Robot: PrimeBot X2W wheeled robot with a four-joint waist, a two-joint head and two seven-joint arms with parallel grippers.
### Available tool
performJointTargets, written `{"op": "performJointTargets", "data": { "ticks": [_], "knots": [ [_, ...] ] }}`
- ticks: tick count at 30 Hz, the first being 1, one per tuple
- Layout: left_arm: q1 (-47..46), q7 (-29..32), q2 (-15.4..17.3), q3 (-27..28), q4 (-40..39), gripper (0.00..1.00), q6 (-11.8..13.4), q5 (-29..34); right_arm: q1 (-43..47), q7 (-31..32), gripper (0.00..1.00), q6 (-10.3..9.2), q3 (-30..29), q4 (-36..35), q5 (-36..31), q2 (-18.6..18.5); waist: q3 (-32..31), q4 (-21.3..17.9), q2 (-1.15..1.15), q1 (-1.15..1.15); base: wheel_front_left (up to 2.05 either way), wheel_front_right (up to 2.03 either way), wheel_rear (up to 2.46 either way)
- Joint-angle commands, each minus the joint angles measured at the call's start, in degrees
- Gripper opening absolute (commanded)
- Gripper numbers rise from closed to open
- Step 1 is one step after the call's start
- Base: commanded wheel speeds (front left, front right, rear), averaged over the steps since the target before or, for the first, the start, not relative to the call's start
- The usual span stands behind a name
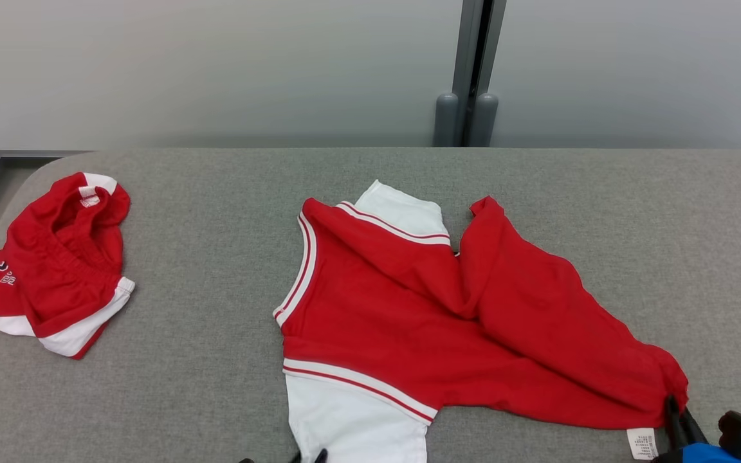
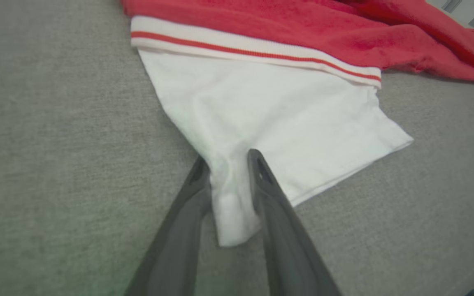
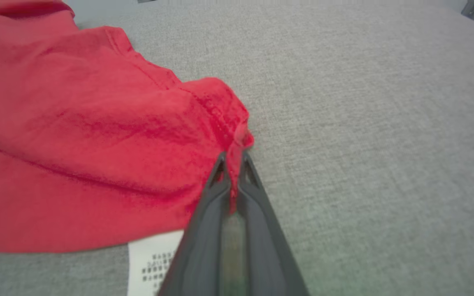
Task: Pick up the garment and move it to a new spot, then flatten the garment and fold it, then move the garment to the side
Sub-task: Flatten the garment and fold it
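**Garment spread mid-table, a gripper at each end of its near side**

The red-and-white garment [image 1: 409, 308] lies in the middle of the grey padded table [image 1: 216, 386]. It reaches from close to the far edge down to the near edge, and its red body trails off toward the near right corner.

At the near edge, the left gripper [image 2: 226, 162] sits on the corner of the lower white sleeve [image 2: 270, 111]. Its 2 fingers [image 2: 261, 176] stand on either side of a bunched ridge of white cloth and touch it on both sides. They are well apart from each other, so I cannot tell whether they are truly squeezing.

Toward the near right corner, the right gripper [image 3: 233, 158] is clenched on the garment's red hem [image 3: 220, 123]. Its fingers are almost together, with a thin fold of red fabric pinched between the tips. A white care label [image 3: 150, 263] lies flat on the table just beside that gripper, poking out from under the red cloth.

Well apart, by the left edge, a 2nd red-and-white piece [image 1: 55, 270] sits crumpled.
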Motion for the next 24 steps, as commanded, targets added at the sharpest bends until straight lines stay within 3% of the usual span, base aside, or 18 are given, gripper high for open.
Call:
{"op": "performJointTargets", "data": {
  "ticks": [1, 7, 14, 19, 24],
  "knots": [
    [-0.2, 0.6, -0.5, -1.2, 1.2, 0.00, -0.1, -0.6, 0.4, 0.1, 0.00, 0.01, 0.6, -0.7, 0.7, 0.0, -0.2, -0.1, 0.00, 0.00, 0.00, 0.00, 0.00],
    [-2.0, 0.0, 0.2, -0.9, 0.1, 0.00, -0.1, -2.5, 2.6, 0.1, 0.00, 0.01, 4.5, -4.9, 4.2, 0.1, -1.0, -0.1, 0.00, 0.00, 0.00, 0.00, 0.00],
    [-4.1, -0.2, 1.7, 3.9, -6.0, 0.00, 0.0, -3.2, 2.8, 0.0, 0.00, 0.01, 13.2, -11.2, 10.6, 0.0, -0.6, -0.2, 0.00, 0.00, 0.00, 0.00, 0.00],
    [-8.2, -0.2, 3.2, 8.5, -10.8, 0.00, 0.0, -3.4, -1.5, 0.0, 0.00, 0.01, 19.0, -15.7, 15.9, 0.0, 0.9, -0.4, 0.00, 0.00, 0.00, 0.00, 0.00],
    [-17.1, -0.2, 4.9, 11.2, -13.1, 0.00, 0.0, -3.0, -11.3, 0.2, 0.00, 0.01, 22.5, -17.5, 18.6, 0.0, 4.0, -0.5, 0.00, 0.00, 0.00, 0.00, 0.00]
  ]
}}
